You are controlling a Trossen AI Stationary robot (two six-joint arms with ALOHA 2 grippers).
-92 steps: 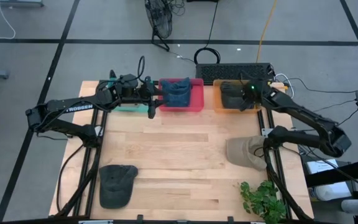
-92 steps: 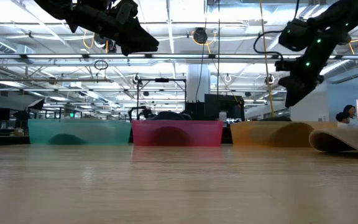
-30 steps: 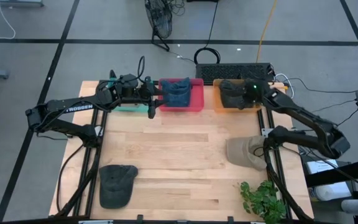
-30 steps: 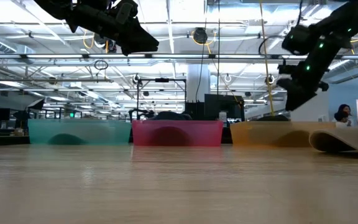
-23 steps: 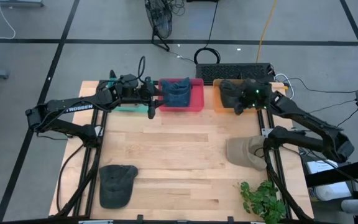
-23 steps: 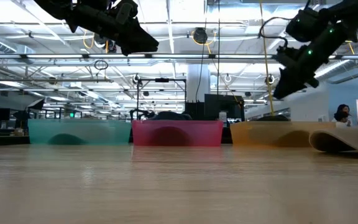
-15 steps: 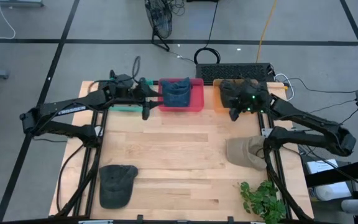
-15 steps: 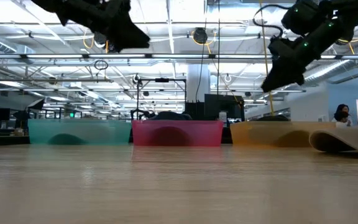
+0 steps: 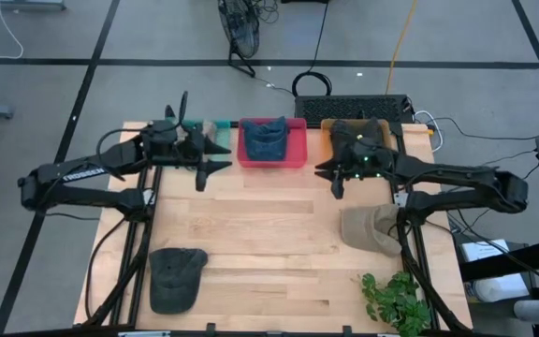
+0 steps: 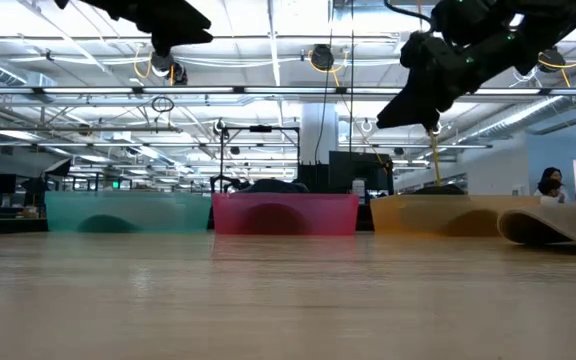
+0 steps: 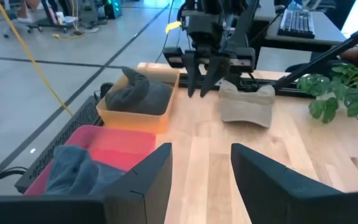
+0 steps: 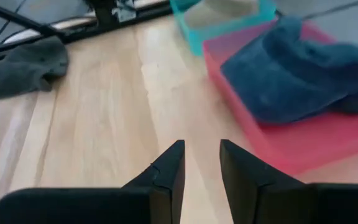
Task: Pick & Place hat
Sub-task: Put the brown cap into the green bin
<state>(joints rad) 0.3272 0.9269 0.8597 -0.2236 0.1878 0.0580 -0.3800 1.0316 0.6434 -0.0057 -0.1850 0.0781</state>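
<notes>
A blue hat (image 9: 268,140) lies in the pink bin (image 9: 296,150) at the table's far edge, and a dark grey hat (image 9: 354,131) fills the orange bin (image 9: 327,159) beside it. A tan hat (image 9: 371,228) rests on the table at the right. Another dark grey hat (image 9: 176,277) lies flat at the near left. My left gripper (image 9: 215,159) hovers open just left of the pink bin. My right gripper (image 9: 328,180) hovers open over the wood, in front of the gap between the pink and orange bins. Nothing sits between either pair of fingers (image 11: 160,171) (image 12: 166,174).
A teal bin (image 9: 211,125) stands left of the pink bin, partly under my left arm. A green plant (image 9: 396,300) sits at the near right corner. A keyboard (image 9: 354,108) lies beyond the far edge. Bare wood (image 9: 269,243) spans the table's middle.
My right gripper has swung off the orange bin toward the table's left and near edges, tipping from pointing down to well tilted. My left gripper has drawn back toward the left edge, away from the pink bin, rising a little. No hat has moved.
</notes>
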